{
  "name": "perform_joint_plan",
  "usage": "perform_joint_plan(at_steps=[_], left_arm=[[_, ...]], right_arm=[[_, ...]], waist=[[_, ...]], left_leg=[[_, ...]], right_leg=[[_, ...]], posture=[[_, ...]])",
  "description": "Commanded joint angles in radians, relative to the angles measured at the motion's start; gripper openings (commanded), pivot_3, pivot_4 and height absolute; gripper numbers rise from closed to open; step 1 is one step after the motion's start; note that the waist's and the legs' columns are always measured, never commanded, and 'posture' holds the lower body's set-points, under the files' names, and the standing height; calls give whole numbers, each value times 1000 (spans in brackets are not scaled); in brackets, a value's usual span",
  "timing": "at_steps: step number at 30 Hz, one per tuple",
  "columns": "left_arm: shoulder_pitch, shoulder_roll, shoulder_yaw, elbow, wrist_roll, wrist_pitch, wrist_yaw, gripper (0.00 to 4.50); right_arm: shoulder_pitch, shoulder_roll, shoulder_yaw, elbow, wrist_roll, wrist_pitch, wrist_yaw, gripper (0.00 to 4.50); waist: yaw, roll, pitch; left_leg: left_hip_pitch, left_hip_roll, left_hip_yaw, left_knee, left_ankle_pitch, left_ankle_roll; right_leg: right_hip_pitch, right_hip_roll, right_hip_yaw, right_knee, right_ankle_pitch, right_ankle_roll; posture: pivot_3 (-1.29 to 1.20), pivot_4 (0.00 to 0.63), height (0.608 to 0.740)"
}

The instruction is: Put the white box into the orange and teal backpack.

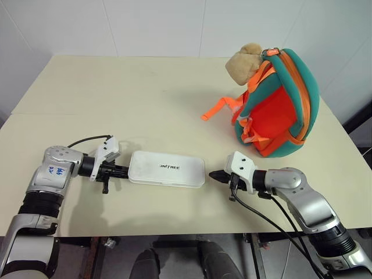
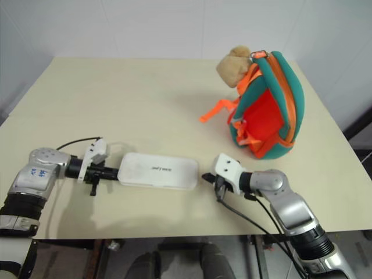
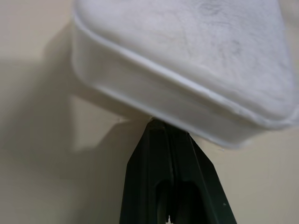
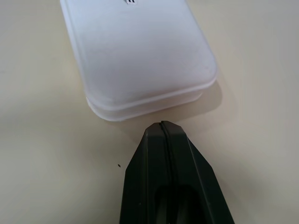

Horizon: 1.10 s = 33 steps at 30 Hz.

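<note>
The white box [image 1: 167, 168] lies flat on the table near its front edge, lettering up. My left gripper [image 1: 124, 171] is shut with its tip against the box's left end; the left wrist view has the black tip [image 3: 159, 128] meeting the box's side wall [image 3: 187, 100]. My right gripper [image 1: 213, 175] is shut and points at the box's right end, a small gap short of it [image 4: 161, 126]. The orange and teal backpack [image 1: 279, 104] stands upright at the back right, straps toward me, with a tan plush animal [image 1: 244, 63] at its top.
The cream table [image 1: 116, 99] reaches far behind the box and to the left. An orange strap end [image 1: 212, 110] trails on the tabletop left of the backpack. Black cables run from both wrists near the table's front edge.
</note>
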<state>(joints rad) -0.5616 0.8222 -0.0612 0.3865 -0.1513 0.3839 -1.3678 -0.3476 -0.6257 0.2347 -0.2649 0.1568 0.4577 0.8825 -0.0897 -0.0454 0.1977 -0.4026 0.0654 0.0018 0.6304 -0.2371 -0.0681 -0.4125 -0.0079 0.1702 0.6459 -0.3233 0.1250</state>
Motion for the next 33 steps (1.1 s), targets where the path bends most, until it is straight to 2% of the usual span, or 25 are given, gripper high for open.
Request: perform_joint_plan(at_steps=[1,7,15,24,33], left_arm=[[44,48,-4,-31,6,57,5,25],[75,98,21,-74,-23,108,5,25],[42,15,88,-104,-140,122,34,25],[48,-9,71,-139,-166,134,47,25],[106,23,42,-258,-190,245,0,25]], right_arm=[[-21,5,-9,-4,0,-26,4,0],[-33,11,-7,11,2,-35,7,0],[-46,21,7,22,2,-37,16,0],[-42,19,3,21,1,-43,27,0],[-42,17,-3,14,1,-36,38,0]], waist=[[0,0,0],[-1,0,0],[6,0,0],[6,0,0],[5,0,0]], left_leg=[[0,0,0,0,0,0],[0,0,0,-2,-1,0],[-1,0,0,-2,-1,-1],[-2,0,-1,-2,-1,-1],[-2,0,-1,-2,-1,-1]], right_leg=[[0,0,0,0,0,0],[-1,0,0,1,1,3],[-1,0,-1,1,1,3],[-1,0,-1,0,2,5],[-2,0,-1,0,2,5]], posture=[[0,150,740],[0,150,740],[0,150,740],[0,150,740],[0,150,740]])
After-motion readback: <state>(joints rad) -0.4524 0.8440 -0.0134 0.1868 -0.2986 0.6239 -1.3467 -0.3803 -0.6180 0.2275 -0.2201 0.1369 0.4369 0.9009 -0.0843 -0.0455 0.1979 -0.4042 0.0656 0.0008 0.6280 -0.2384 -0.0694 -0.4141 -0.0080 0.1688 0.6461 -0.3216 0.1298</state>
